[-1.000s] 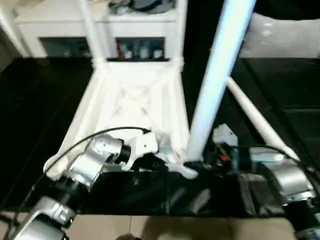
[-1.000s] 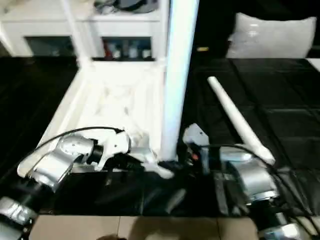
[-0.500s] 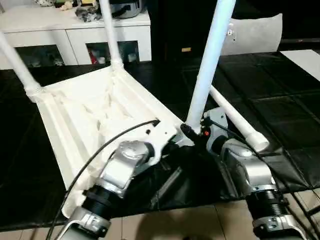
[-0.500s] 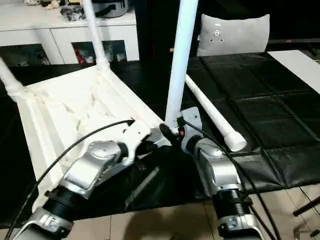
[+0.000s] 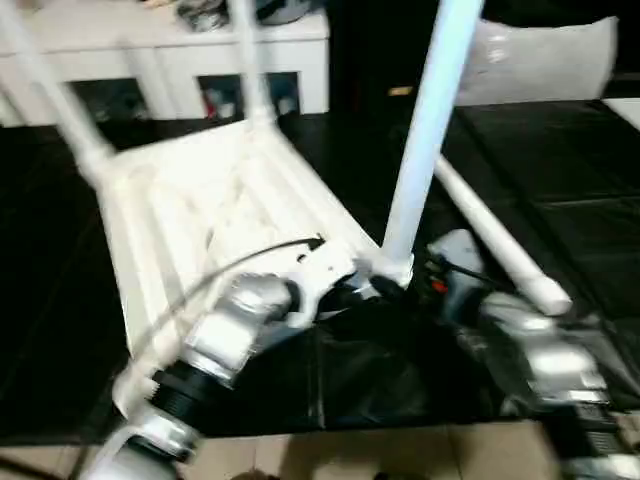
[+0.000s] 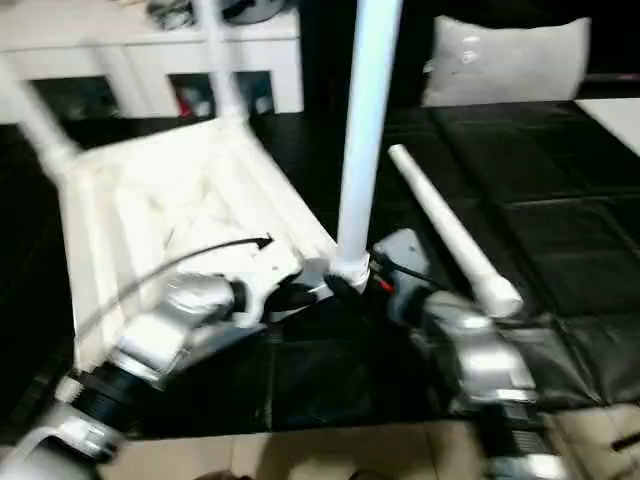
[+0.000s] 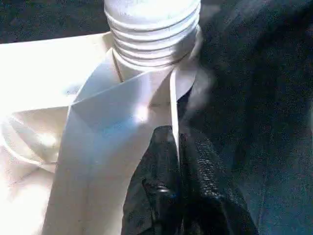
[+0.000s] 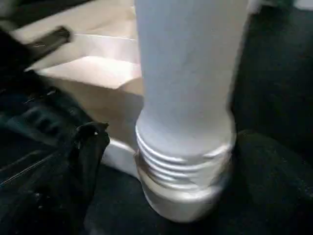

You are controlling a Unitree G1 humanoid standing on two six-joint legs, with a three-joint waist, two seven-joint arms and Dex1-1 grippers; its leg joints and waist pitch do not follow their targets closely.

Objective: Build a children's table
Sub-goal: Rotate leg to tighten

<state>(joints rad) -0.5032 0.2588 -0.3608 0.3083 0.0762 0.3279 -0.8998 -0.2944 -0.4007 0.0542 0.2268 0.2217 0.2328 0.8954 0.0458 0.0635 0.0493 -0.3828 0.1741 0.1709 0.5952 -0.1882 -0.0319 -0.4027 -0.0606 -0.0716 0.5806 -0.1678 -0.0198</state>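
The children's table lies upside down on the black mat, its white ribbed top (image 5: 200,200) facing up. Two legs (image 5: 250,60) stand in its far corners. A third leg (image 5: 425,120) stands upright in the near right corner socket (image 5: 395,268), its thread (image 8: 181,156) partly showing. Another leg (image 5: 490,240) lies loose on the mat to the right. My left gripper (image 5: 350,290) is shut on the top's thin rim (image 7: 173,98) right beside that socket. My right gripper (image 5: 425,275) is at the standing leg's base, open, with one finger (image 8: 95,134) clear of the leg.
A white cabinet (image 5: 150,40) with glass doors stands behind the table. A grey cushion (image 5: 545,60) rests at the back right. The black mat (image 5: 560,170) extends right, and pale floor tiles (image 5: 350,455) run along the near edge. A black cable (image 5: 240,265) arcs over my left wrist.
The camera has shifted. My right gripper's fingers have spread off the standing leg, which stays upright in its socket. The left gripper keeps its hold on the rim.
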